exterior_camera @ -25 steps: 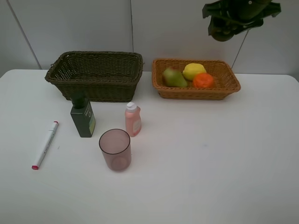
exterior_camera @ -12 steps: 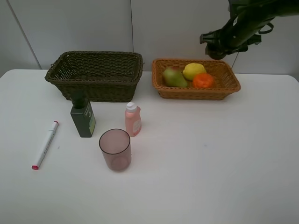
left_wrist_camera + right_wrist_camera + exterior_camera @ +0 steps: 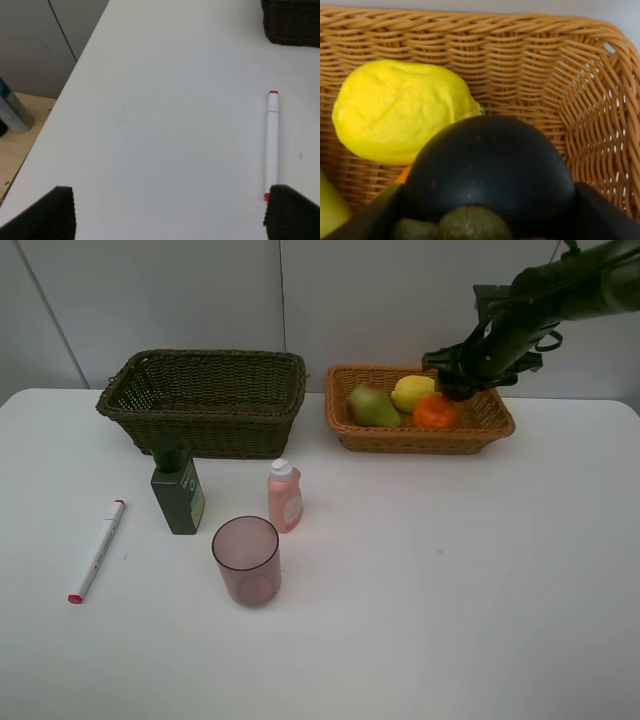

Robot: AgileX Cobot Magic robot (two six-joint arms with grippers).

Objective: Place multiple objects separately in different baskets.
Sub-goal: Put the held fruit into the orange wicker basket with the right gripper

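Observation:
My right gripper [image 3: 458,382] is shut on the dark mangosteen [image 3: 490,170] and holds it low over the light orange-tan basket [image 3: 492,412], beside the yellow lemon [image 3: 413,390] and above the orange [image 3: 435,414]. The green-red pear [image 3: 372,406] lies in the same basket. The dark olive-brown basket [image 3: 205,361] holds nothing that I can see. In front of it stand the dark green bottle [image 3: 178,492], small pink bottle [image 3: 284,498] and translucent pink cup [image 3: 246,560]. The white red-tipped marker [image 3: 97,549] lies at the left. My left gripper [image 3: 170,215] is open above the table beside the marker [image 3: 271,145].
The white table [image 3: 450,590] ends at its left edge [image 3: 65,100], with floor and a blue-and-grey can [image 3: 12,112] below. A grey wall stands close behind both baskets. The tan basket's wicker wall [image 3: 545,65] rises just behind the mangosteen.
My right arm has come down from high above the tan basket, carrying the mangosteen, to just over the fruit. Everything on the table has stayed put.

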